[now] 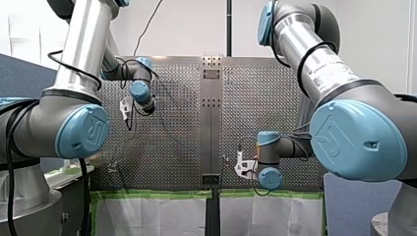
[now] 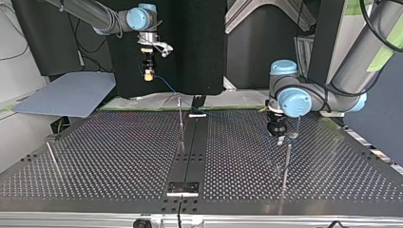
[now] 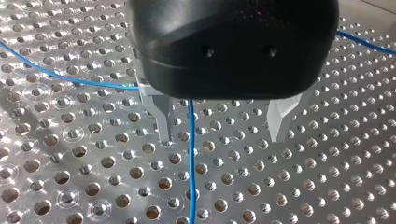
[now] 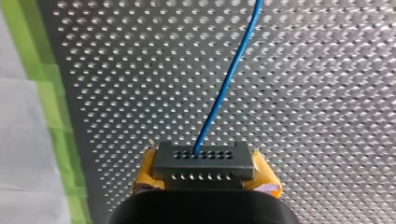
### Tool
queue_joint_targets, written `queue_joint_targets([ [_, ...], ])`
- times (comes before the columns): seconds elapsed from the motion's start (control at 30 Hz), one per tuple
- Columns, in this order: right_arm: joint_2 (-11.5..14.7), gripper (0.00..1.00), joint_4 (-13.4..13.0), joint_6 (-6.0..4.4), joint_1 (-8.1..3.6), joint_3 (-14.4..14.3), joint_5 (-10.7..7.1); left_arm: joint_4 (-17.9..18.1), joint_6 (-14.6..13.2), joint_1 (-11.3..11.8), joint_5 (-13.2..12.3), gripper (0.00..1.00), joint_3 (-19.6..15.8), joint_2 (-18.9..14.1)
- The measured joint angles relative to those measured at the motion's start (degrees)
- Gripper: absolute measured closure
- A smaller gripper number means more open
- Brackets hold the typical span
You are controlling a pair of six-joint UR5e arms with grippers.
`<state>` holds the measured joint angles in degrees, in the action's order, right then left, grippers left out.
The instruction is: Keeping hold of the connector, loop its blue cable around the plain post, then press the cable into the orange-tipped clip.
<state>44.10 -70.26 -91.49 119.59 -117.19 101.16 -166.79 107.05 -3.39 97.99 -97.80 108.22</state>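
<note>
In my right claw [image 4: 205, 179], connector [image 4: 203, 158], blue cable [image 4: 229, 79]

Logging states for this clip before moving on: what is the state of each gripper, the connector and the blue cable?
connector: held, blue cable plugged in.
right gripper: shut on the connector, yellow pads either side.
left gripper: open, low over the table.
blue cable: lies on the table between the left gripper's fingers, ungripped.
</note>
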Motion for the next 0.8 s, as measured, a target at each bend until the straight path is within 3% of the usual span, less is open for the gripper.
queue_joint_targets([
  [0.23, -1.31, 1.0, -0.18, -0.21, -0.01, 0.14, -1.41, -0.33, 0.06, -0.07, 0.15, 0.0, 0.0, 0.0],
  [0.4, -1.42, 1.0, 0.41, -0.34, -0.01, 0.17, -1.39, -1.05, 0.66, -0.17, 0.83, 0.0, -0.01, 0.0],
  [0.8, -1.66, 1.0, 1.14, -0.39, -0.01, 0.17, -1.17, -0.31, 6.27, 0.02, 1.02, 0.0, -1.64, -1.0],
])
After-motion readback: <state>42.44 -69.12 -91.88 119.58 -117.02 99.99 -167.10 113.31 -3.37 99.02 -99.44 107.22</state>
